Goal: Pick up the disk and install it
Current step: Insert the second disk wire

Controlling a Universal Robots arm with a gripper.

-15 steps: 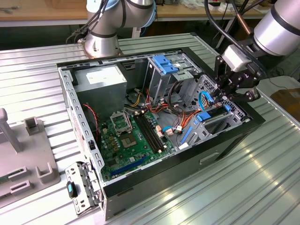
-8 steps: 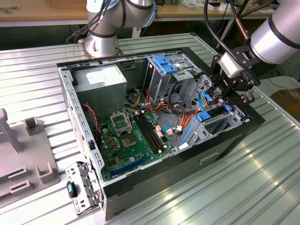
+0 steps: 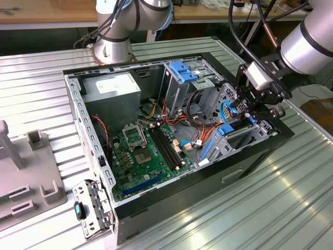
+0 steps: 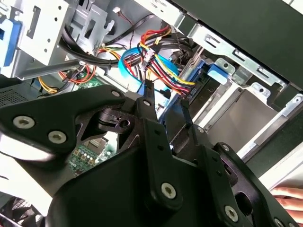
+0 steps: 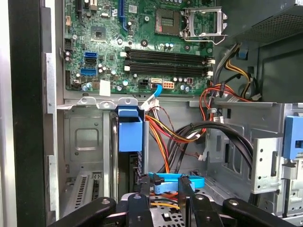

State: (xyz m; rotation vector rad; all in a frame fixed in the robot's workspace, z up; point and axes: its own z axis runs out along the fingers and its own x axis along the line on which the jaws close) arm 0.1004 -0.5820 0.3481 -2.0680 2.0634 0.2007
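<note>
The computer case is lying open on the table. Inside it, the motherboard is sitting below the power supply, with the disk standing in the case's bay on the exterior view's right.

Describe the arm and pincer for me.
The arm has silver-grey tubular links, with black cables running alongside toward the wrist. A pale grey block sits above the pincer, which is matte black: angular linkage plates joined by silver screws, ending in slim black fingers.

Disk carrier bright blue; motherboard green; case black.
</note>
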